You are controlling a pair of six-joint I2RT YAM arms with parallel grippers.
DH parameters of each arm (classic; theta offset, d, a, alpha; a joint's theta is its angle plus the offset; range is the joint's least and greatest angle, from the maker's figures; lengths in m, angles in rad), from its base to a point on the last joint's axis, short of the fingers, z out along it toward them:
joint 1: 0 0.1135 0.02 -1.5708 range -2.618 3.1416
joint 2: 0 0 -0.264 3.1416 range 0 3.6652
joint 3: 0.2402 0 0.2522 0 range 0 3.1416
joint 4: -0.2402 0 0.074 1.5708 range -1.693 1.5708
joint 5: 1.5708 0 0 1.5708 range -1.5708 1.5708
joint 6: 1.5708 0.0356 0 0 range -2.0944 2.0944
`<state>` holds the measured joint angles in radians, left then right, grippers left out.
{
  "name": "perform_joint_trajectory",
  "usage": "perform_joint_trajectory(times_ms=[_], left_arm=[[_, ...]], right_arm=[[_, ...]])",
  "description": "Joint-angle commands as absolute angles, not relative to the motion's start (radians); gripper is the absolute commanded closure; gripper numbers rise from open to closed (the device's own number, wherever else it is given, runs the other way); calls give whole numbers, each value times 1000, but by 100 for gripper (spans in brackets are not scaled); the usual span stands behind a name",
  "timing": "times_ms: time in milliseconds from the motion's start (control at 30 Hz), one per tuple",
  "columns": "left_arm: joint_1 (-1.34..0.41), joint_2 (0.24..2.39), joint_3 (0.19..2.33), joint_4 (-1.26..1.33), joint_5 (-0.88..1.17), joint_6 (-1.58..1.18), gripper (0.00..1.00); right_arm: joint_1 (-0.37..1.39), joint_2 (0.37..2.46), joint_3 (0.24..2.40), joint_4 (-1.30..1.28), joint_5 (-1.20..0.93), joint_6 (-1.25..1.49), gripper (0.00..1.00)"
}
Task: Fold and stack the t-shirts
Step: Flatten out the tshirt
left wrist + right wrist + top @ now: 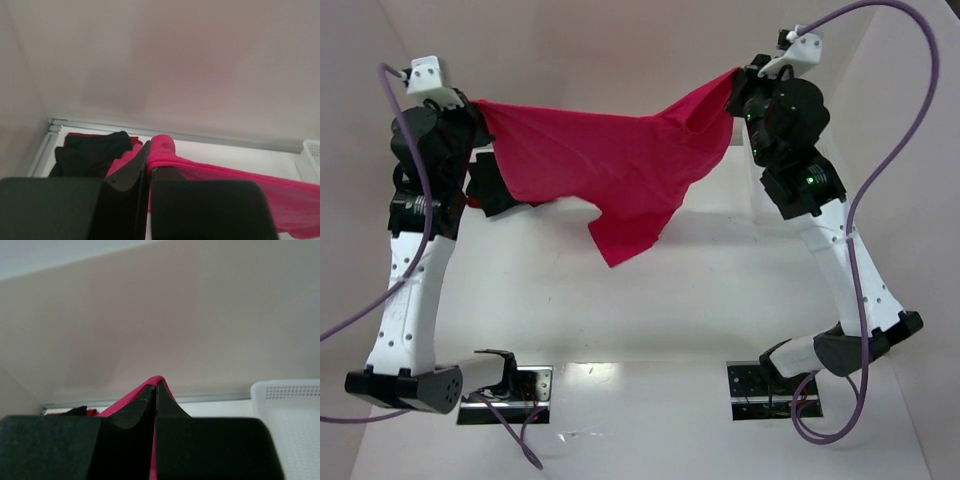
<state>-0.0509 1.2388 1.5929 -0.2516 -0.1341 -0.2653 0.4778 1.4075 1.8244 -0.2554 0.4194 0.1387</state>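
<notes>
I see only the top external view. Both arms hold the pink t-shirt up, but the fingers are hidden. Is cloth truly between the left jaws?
Observer: Yes. The left wrist view shows the left gripper shut on the pink t-shirt, cloth bunched at its tips.
Operator: And the right side?
Observer: The right gripper is shut on it too; a pink edge wraps its tips.
Operator: Anything else there?
Observer: A white perforated basket at the right of that view.

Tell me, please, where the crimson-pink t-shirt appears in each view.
Top external: crimson-pink t-shirt hangs stretched across upper centre.
Left wrist: crimson-pink t-shirt pinched in the jaws, trailing right.
Right wrist: crimson-pink t-shirt peeks at the jaw tips, centre.
Shared landmark: white basket, right edge of both wrist views.
</notes>
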Motion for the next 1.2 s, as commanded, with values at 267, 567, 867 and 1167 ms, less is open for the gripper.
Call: perform_joint_trajectory(times_ms=[267, 567, 867, 1167], left_arm=[[-44, 974, 1508, -219, -272, -244, 100], [-44, 956, 1489, -209, -291, -224, 100], [-44, 946, 1428, -160, -443, -270, 100], [-44, 1058, 1468, -92, -420, -239, 100]], right_arm=[[480, 1364, 2051, -230, 453, 60, 100], [480, 1310, 2010, -239, 465, 22, 100], [480, 1304, 1882, -239, 505, 12, 100], [470, 1413, 1937, -193, 528, -8, 100]])
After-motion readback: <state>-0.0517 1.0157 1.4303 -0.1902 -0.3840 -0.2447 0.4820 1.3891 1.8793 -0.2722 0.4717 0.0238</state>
